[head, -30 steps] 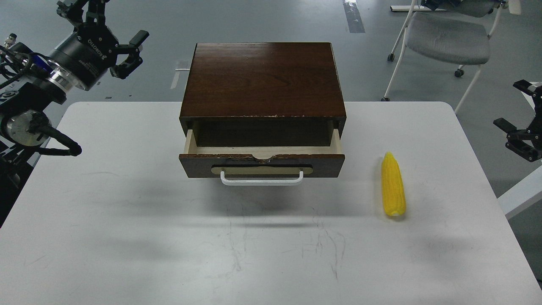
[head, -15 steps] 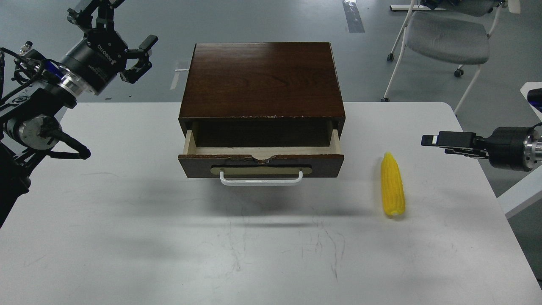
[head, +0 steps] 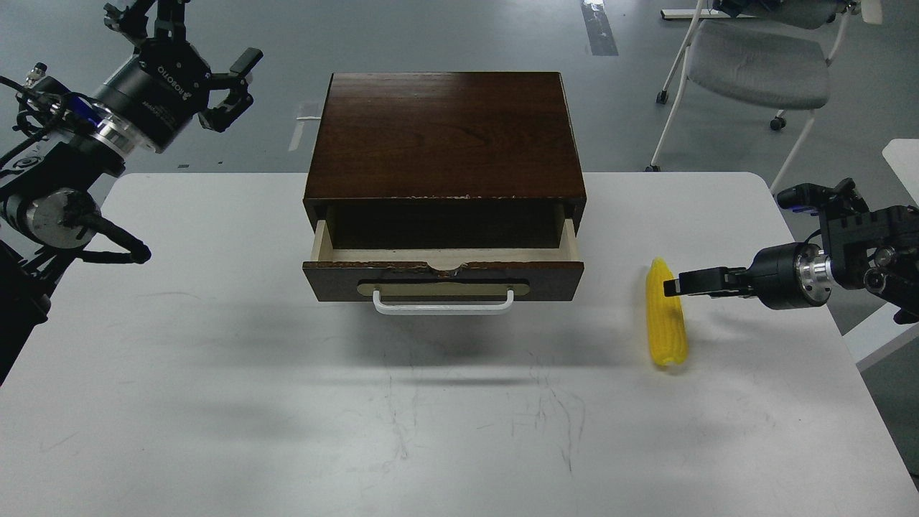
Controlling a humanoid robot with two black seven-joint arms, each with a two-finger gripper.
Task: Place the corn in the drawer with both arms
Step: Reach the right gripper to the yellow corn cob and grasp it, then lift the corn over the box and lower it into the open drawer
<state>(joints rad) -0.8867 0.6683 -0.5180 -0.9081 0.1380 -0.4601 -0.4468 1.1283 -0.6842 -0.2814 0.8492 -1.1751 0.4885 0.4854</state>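
The yellow corn (head: 668, 327) lies on the white table (head: 215, 373), pointed tip away from me, to the right of the cabinet. The dark brown cabinet (head: 445, 136) stands at the table's far middle. Its drawer (head: 441, 260) is pulled partly out, showing pale wood inside, with a white bar handle (head: 444, 307) in front. My right gripper (head: 675, 286) reaches in from the right, side-on, its tip over the corn's upper part; its fingers cannot be told apart. My left gripper (head: 197, 50) is open and empty, raised beyond the table's far left corner.
A grey chair (head: 761, 64) stands on the floor behind the table at the right. A white surface edge (head: 883, 330) lies off the table's right side.
My right arm has swung lower and further left, its tip now at the corn. My left gripper has shifted slightly back and left. The corn and drawer have not moved.
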